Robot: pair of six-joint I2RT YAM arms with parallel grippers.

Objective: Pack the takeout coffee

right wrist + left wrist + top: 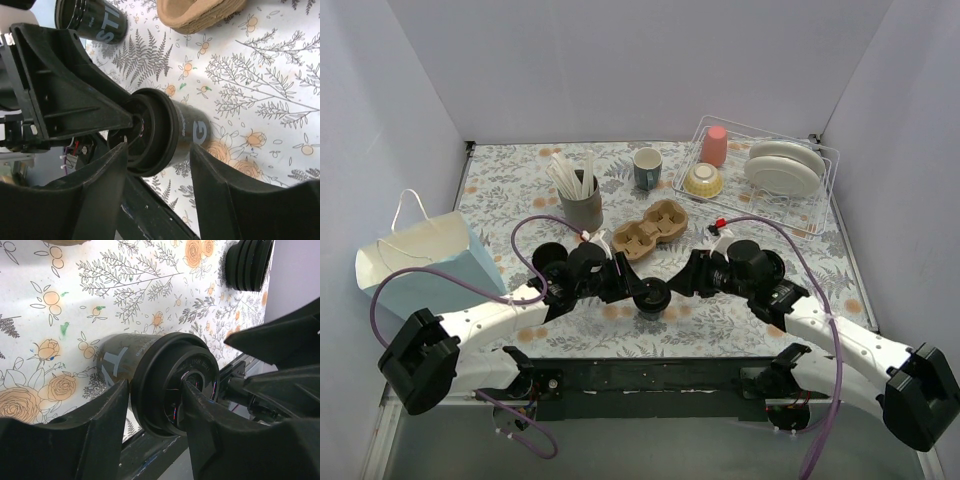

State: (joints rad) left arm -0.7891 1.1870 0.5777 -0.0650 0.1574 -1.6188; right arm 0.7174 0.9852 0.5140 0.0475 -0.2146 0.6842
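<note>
We cannot tell whether the left pincer point(156, 390) grips the small black lidded disposable cup point(120, 357) it straddles; the right pincer point(159, 152) stands open beside it.

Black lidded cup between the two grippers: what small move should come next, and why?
Probably close the right gripper on the black lidded cup: its fingers stand open just beside the cup, the left gripper touches its top, and the cardboard cup carrier stands empty nearby.
</note>
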